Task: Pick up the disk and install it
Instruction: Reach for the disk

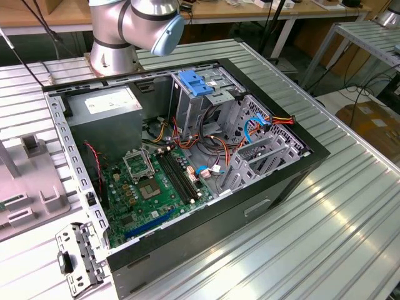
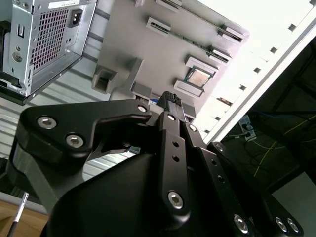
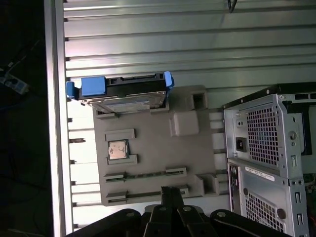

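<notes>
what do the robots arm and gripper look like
The arm is a thick, round, silver-grey metal tube with a light-blue plastic joint cap. In the second wrist view, the gripper is matte black, built of flat angular link bars joined by round silver screw heads.

One disk [image 3: 123,98], one computer case [image 1: 281,187], one grey tray [image 3: 153,148], one processor [image 3: 117,149]

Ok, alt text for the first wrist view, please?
The disk, blue-railed, sits at the edge of a grey parts tray on the ribbed metal table, apart from the gripper. A computer case stands beside the tray.
</notes>
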Motion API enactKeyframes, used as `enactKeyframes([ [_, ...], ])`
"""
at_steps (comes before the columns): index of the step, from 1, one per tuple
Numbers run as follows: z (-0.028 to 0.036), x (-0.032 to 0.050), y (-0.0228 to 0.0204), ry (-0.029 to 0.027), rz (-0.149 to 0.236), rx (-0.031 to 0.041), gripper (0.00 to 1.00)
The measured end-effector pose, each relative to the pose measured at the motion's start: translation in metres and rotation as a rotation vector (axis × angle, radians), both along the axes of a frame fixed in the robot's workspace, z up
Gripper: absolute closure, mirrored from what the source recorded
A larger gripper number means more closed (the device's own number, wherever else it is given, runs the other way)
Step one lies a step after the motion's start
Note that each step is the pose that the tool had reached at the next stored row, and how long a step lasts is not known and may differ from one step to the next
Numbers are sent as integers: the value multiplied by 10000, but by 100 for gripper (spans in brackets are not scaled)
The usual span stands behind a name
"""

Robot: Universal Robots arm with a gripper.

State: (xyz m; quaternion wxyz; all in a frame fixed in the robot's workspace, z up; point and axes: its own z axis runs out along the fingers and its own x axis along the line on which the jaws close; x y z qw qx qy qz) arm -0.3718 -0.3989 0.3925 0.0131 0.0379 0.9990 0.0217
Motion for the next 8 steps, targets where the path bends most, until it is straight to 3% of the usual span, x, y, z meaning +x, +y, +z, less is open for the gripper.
enactKeyframes([
  [5, -3, -22, 22, -1, 0, 0, 89],
  [8, -6, -43, 58, 0, 0, 0, 89],
])
